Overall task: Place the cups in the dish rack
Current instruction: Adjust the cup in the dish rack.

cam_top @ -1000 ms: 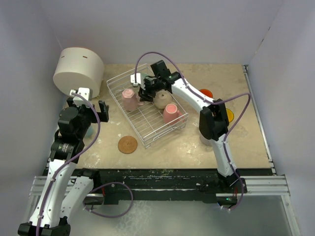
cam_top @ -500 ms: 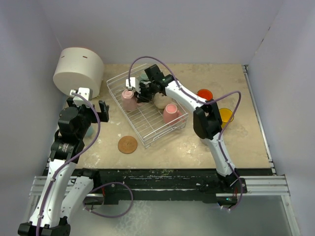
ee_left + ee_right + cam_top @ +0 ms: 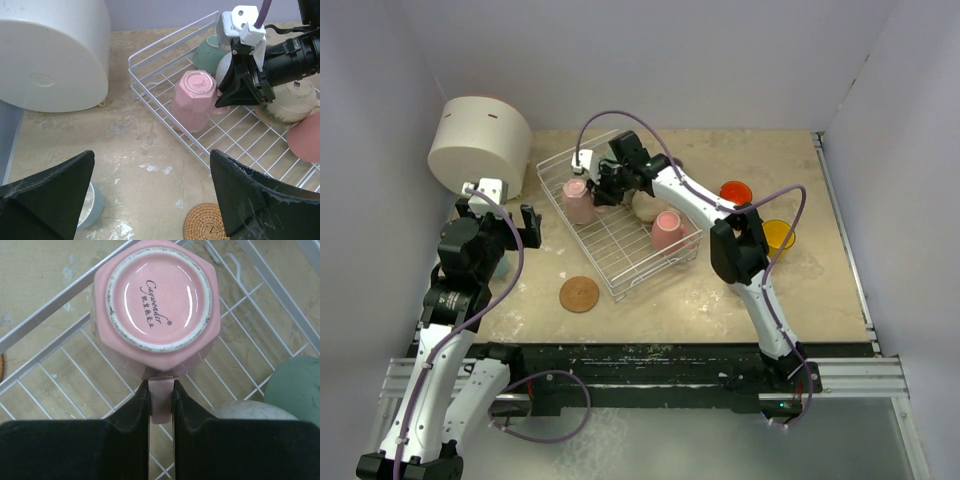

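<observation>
Right claw (image 3: 160, 388): pressed together on the handle of the pale pink faceted ceramic mug (image 3: 157, 305), one finger on each side. The handle is the only thin part the jaws can span.
Held mug, pose: base up and mouth down, probably so that it drains.
Held mug, place: inside the white wire-grid dish rack (image 3: 45, 315), close to its left rail. I cannot tell whether it rests on the wires or hangs in the grip.
Rack neighbours: a beige mug (image 3: 648, 205), a salmon-pink mug (image 3: 667, 230) and a teal mug (image 3: 210, 52) are also in the rack. The far-left slot keeps the held mug apart from them.
Judgement: a placing or straightening step. Letting go would suit once the mug sits square.
Left claw (image 3: 150, 200): spread wide and holding nothing. It hovers over the table (image 3: 720, 290) beside the rack.
Below left claw: a light-blue cup (image 3: 92, 207) is on the table, likely the next pick.
Not yet loaded: an orange cup (image 3: 735, 190) and a yellow cup (image 3: 778, 235) are on the table right of the rack.
Not task items: a round cork coaster (image 3: 579, 294) and a large white cylindrical container (image 3: 480, 145).
</observation>
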Available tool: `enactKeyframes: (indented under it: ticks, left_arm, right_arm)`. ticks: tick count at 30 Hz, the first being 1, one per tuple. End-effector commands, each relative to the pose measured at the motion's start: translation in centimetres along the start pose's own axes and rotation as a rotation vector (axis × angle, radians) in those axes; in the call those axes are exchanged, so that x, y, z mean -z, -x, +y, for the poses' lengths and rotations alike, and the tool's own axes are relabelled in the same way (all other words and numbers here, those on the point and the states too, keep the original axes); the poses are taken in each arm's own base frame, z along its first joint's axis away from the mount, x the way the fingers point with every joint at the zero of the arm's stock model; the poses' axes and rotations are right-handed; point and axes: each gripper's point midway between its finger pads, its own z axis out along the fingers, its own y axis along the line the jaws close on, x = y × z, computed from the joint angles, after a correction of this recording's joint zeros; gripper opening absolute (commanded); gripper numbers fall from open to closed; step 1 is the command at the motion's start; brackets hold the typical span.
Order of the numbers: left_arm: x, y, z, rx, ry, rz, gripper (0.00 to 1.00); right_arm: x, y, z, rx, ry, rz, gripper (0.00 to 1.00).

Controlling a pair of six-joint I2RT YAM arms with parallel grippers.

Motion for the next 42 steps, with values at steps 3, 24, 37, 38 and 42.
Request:
enactKeyframes:
  ticks: [3, 24, 37, 38, 42]
  left_arm:
    - [-0.1, 1.3, 0.3, -0.017, 0.011, -0.056, 1.0]
    - [-0.3, 1.0, 0.4, -0.023, 0.019, -0.045, 1.0]
    - [-0.2, 1.1, 0.4, -0.022, 0.018, -0.05, 1.0]
    - [-0.2, 1.1, 0.4, -0.022, 0.018, -0.05, 1.0]
    - [-0.2, 1.1, 0.4, -0.022, 0.019, -0.051, 1.0]
  right_arm:
    - [3.1, 7.6, -3.5, -0.077, -0.18, -0.194, 0.0]
    - [1.0, 11.3, -7.5, -0.33, -0.467, -0.326, 0.0]
    - [4.6, 8.6, -11.3, -0.533, -0.841, -0.301, 0.0]
    - [4.9, 8.4, -11.5, -0.538, -0.868, -0.3, 0.0]
    - [5.0, 7.7, -11.9, -0.553, -0.918, -0.293, 0.0]
